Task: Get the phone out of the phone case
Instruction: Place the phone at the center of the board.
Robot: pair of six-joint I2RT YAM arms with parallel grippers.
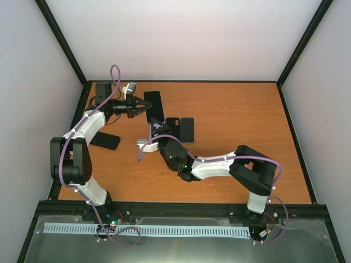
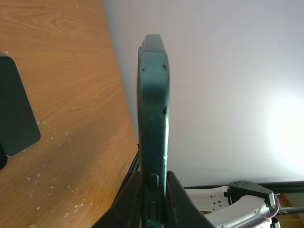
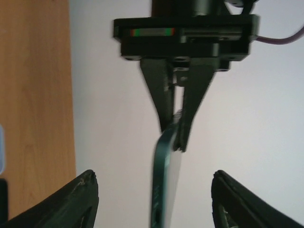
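While pinched by one end in the jaws of the left gripper (image 2: 153, 197), dark teal rubbery phone case (image 2: 153, 118) looking light, flexible-lipped, slippery; jaws of the right gripper (image 3: 154, 183) wide, empty; best peeled at a corner.

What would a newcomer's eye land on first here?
A dark green phone case stands edge-on in the air, pinched by the left tool above the back left of the table. The right tool gapes open facing it, and a black phone lies flat mid-table.
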